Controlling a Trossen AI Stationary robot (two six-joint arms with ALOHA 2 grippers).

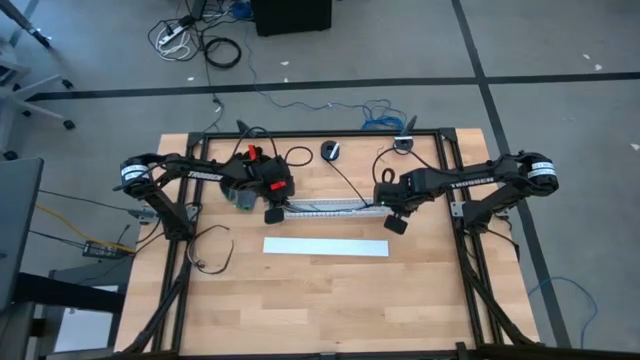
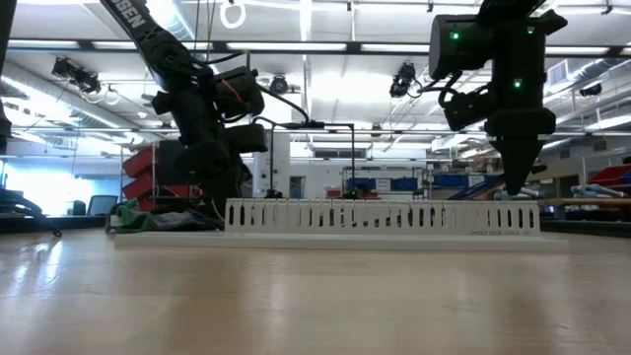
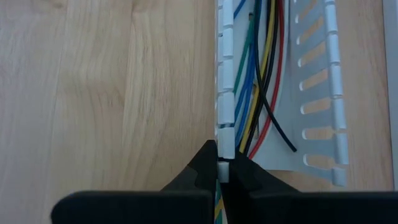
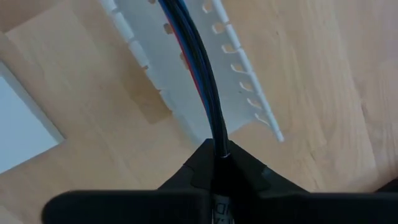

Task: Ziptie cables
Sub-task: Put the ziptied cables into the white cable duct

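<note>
Cables (image 3: 258, 74) lie inside the white slotted duct (image 1: 330, 207) on the table (image 1: 330, 300), running its length. Left end effector (image 3: 222, 177) is pinched on a duct wall tab at one end; right end effector (image 4: 221, 165) is clamped on the cables at the other end. The cables look light, thin, floppy and springy, so best taken as a gathered bundle near the ends, not by single strands.
</note>
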